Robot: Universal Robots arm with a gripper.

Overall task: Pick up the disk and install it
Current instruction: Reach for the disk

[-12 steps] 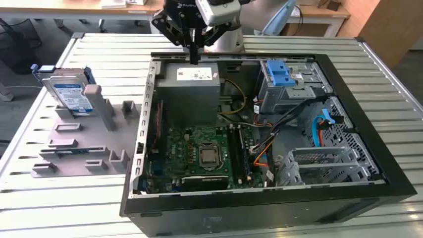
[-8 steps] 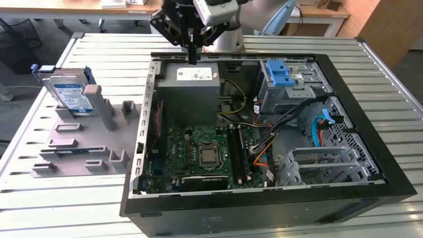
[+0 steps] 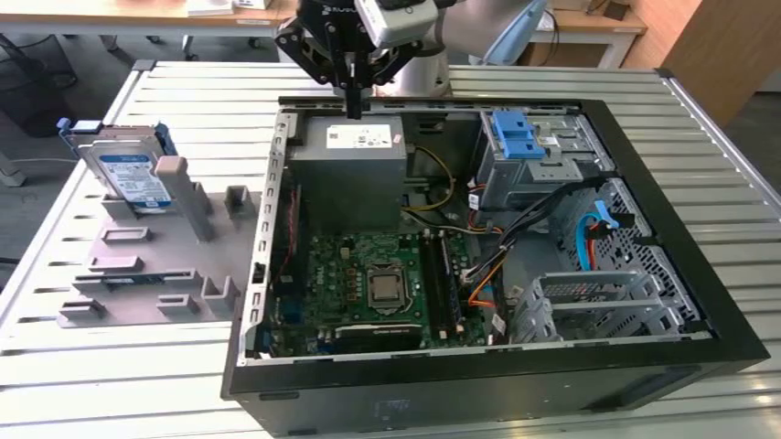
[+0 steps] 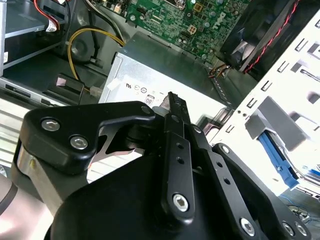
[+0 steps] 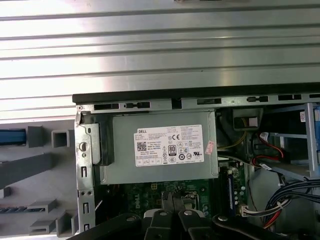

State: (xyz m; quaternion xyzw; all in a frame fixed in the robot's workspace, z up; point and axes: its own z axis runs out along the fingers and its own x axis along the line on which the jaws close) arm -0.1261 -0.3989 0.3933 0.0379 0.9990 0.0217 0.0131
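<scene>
The disk (image 3: pixel 131 174), silver with a blue-and-white label and a blue bracket, stands on edge in a grey holder (image 3: pixel 146 265) on the table, at the exterior view's left of the open computer case (image 3: pixel 488 366). My gripper (image 3: pixel 355 108) hangs above the far edge of the case, over the grey power supply (image 3: pixel 354 151), well apart from the disk. Its fingers are shut together with nothing between them, as both wrist views show (image 4: pixel 173 100) (image 5: pixel 172 199). A blue edge of the disk (image 5: pixel 12 136) peeks from the holder in the first wrist view.
Inside the case lie the green motherboard (image 3: pixel 379 279), a grey drive cage with a blue latch (image 3: pixel 518 137), a second metal cage (image 3: pixel 586 306) and loose cables (image 3: pixel 537 219). The case stands on a slatted metal table (image 3: pixel 123 366).
</scene>
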